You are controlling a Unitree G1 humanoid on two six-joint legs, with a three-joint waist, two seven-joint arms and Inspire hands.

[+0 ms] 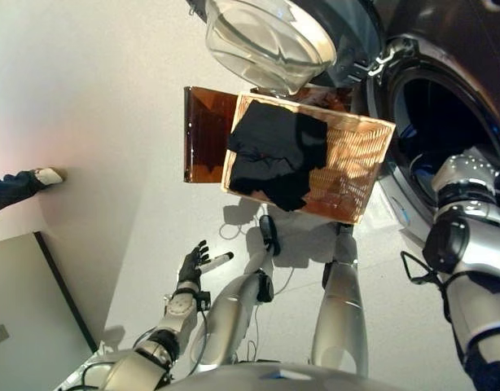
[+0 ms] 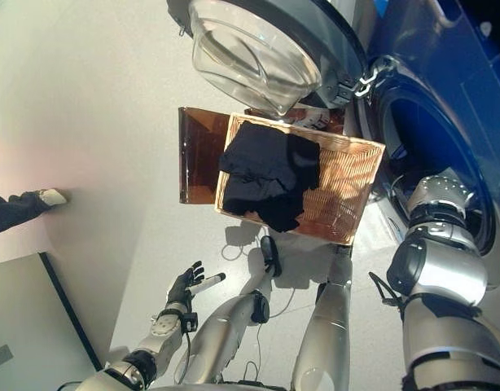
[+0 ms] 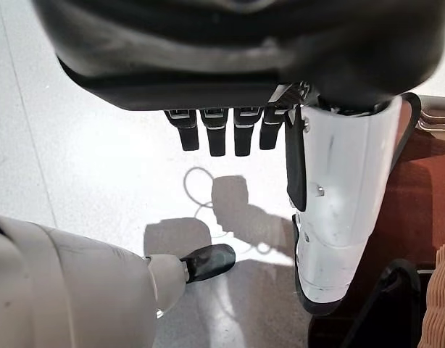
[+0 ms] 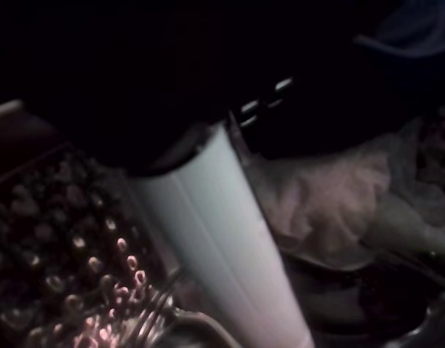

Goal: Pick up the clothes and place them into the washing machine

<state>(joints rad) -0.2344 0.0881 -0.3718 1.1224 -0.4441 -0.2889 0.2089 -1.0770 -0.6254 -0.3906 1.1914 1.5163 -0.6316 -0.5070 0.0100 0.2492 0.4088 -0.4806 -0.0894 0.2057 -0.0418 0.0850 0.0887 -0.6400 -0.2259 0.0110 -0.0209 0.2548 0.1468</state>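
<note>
A heap of black clothes (image 1: 274,155) lies in a wicker basket (image 1: 372,134) that stands in front of the washing machine (image 1: 445,122). The machine's round glass door (image 1: 266,41) hangs open above the basket. My right arm reaches into the drum, and in the eye views the hand is hidden inside it. In the right wrist view my right hand (image 4: 222,246) is open with its thumb straight, over the perforated drum wall (image 4: 70,239). A pale cloth (image 4: 331,196) lies in the drum just past the hand. My left hand (image 1: 191,265) hangs open and empty above the floor, left of the basket.
The basket rests on a brown low stand (image 1: 205,134) whose bare part sticks out to the left. A person's shoe (image 1: 46,175) and trouser leg show at the far left. A grey panel (image 1: 22,301) lies at the lower left.
</note>
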